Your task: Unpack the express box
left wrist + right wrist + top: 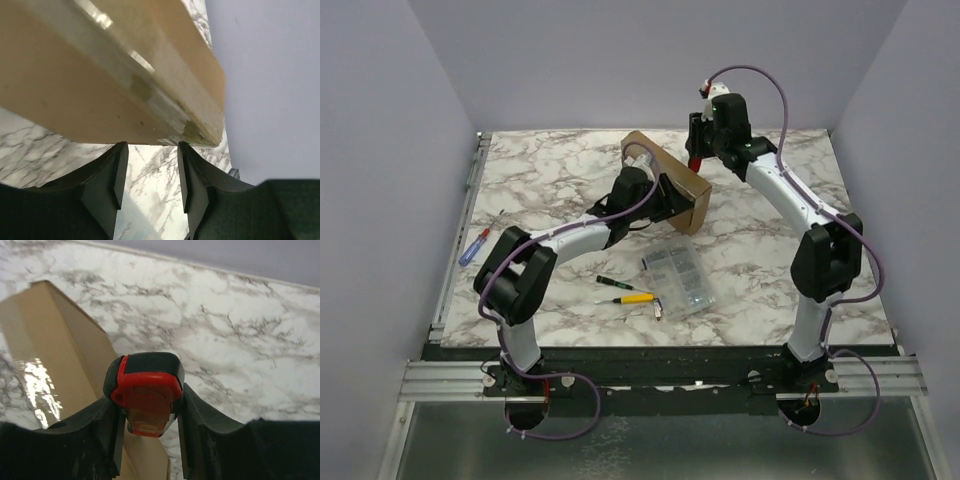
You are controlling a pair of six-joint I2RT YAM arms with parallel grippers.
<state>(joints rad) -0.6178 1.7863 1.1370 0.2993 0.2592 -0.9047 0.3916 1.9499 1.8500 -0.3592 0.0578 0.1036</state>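
Observation:
The express box [658, 162] is a plain brown cardboard mailer, tipped up on one edge at the middle back of the table. Glossy clear tape runs along its seam in the left wrist view [100, 85]. My left gripper [672, 204] is open at the box's near lower corner. Its fingertips [120, 150] reach just up to the box's edge, and only marble shows between them. My right gripper [696, 158] is held above the table just right of the box. It is shut on a red and black box cutter [147, 382], with the box [60, 340] below it to the left.
A clear plastic compartment case [680, 281] of small parts lies in front of the box. A black and green screwdriver [612, 283] and a yellow-handled one [638, 297] lie to its left. A red and blue screwdriver [474, 246] lies at the table's left edge.

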